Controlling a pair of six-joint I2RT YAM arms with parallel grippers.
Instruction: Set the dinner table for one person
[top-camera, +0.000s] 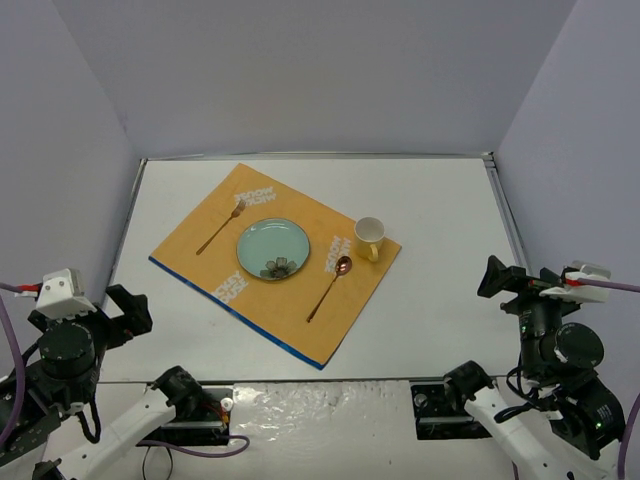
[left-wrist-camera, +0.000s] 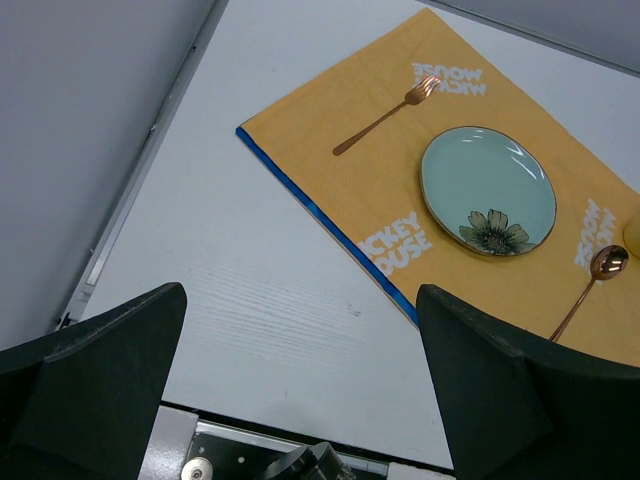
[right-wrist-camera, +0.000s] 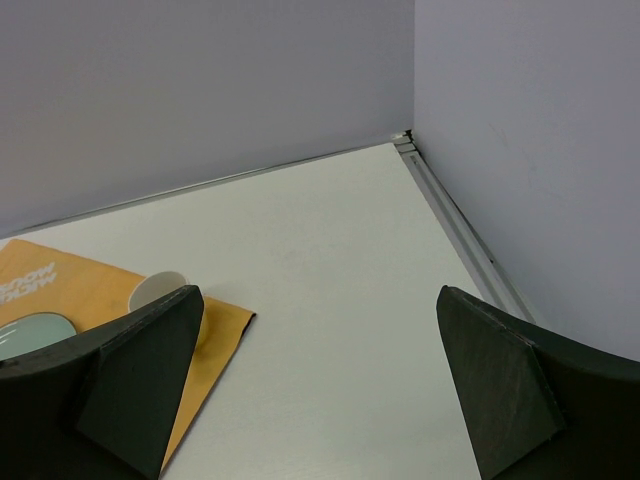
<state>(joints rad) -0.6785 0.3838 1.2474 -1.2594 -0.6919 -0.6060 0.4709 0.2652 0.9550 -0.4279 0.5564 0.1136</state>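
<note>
The white dinner table (top-camera: 440, 210) carries an orange blue-edged cloth (top-camera: 290, 312). On the cloth lie a teal plate (top-camera: 273, 249), a copper fork (top-camera: 220, 228) to its left, a copper spoon (top-camera: 330, 285) to its right and a yellow cup (top-camera: 369, 238) past the spoon. My left gripper (left-wrist-camera: 300, 292) is open and empty, high over the near left table edge, with the plate (left-wrist-camera: 488, 190) and fork (left-wrist-camera: 385, 115) ahead of it. My right gripper (right-wrist-camera: 318, 292) is open and empty, high at the near right. The cup (right-wrist-camera: 160, 290) shows partly behind its left finger.
Pale lavender-grey walls (top-camera: 300, 80) close the table on three sides. A metal rail (top-camera: 505, 215) runs along the right edge. The arm bases and cables sit at the near edge (top-camera: 320, 410).
</note>
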